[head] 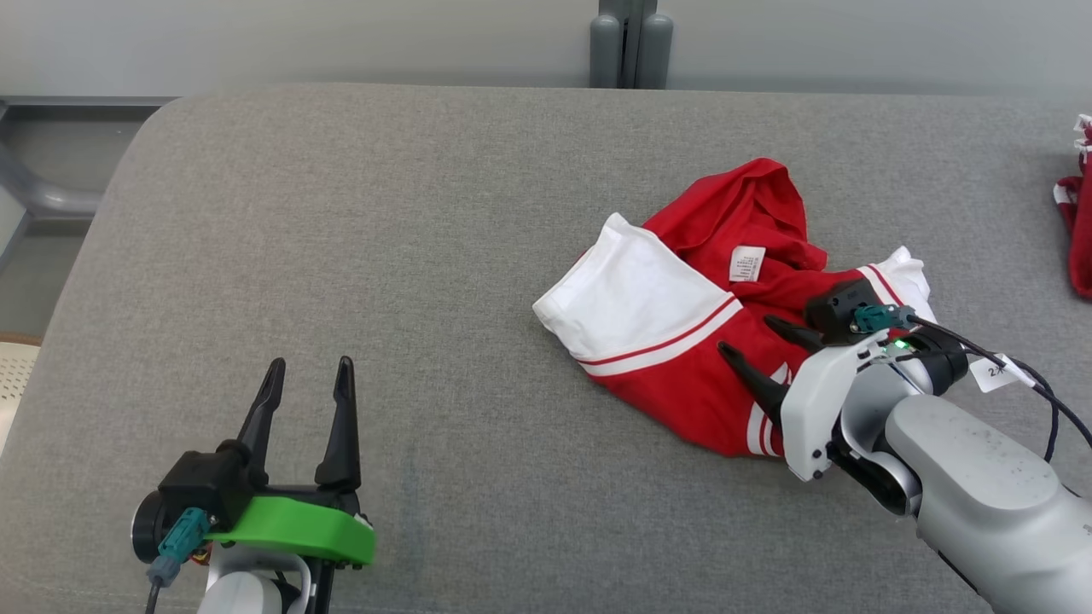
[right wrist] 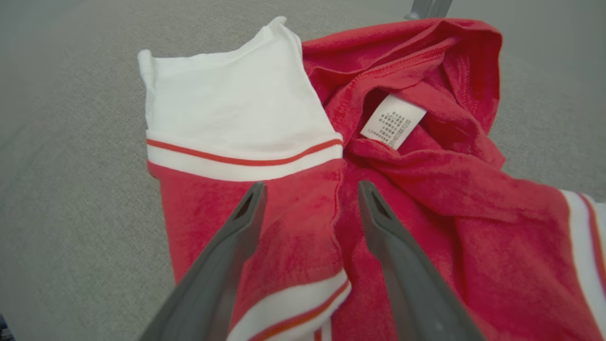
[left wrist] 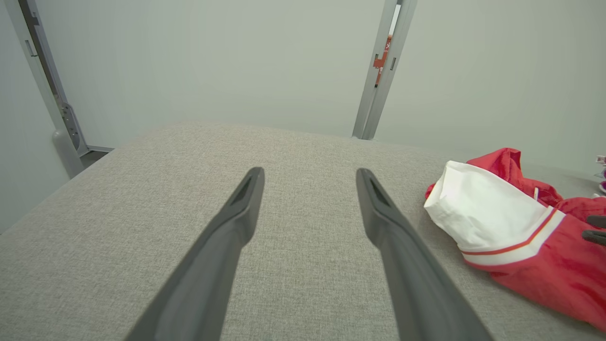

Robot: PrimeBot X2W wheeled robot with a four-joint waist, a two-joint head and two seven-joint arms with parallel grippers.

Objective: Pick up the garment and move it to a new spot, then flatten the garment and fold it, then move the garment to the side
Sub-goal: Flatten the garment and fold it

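The garment [head: 699, 341] is red with white panels and stripes, lying crumpled on the right half of the grey table [head: 409, 256]; a white care label faces up. My right gripper [head: 754, 337] hovers open just over its near red part, nothing between the fingers. In the right wrist view the garment [right wrist: 416, 161] lies beneath the spread right gripper [right wrist: 310, 189]. My left gripper [head: 307, 375] stands open over bare table at the lower left, well apart from the cloth. The left wrist view shows the left gripper [left wrist: 307, 175] open and the garment [left wrist: 516, 227] off to the right.
Another red and white piece of cloth [head: 1077, 230] lies at the table's far right edge. A grey post [head: 630, 43] rises behind the table. The table's rounded left corner [head: 145, 145] drops toward the floor. Bare grey surface spreads across the left and middle.
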